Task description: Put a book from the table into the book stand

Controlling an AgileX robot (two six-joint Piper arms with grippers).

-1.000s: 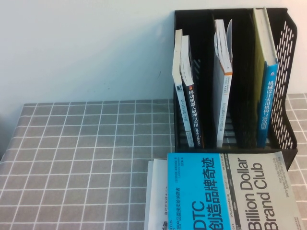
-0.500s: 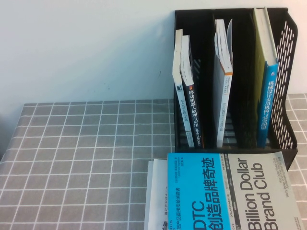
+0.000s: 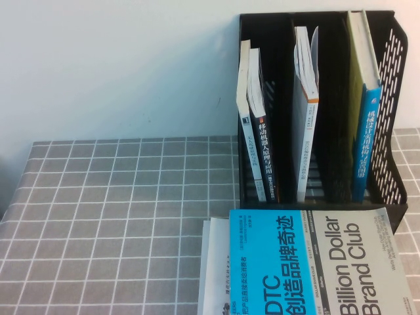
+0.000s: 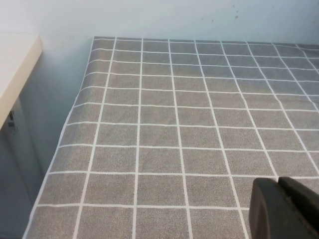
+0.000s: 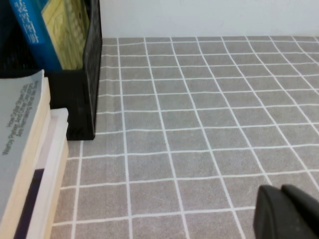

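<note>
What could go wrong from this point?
1. The dark book leans in the book stand's left compartment beside a white-spined book; a nudge might tip both.
2. The book pile lies just before the stand; the left gripper and right gripper, low over the table, could knock it.

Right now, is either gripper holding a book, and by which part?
Nothing is held. The left gripper and right gripper each hang above bare table, jaws shut on nothing, away from the books.
</note>
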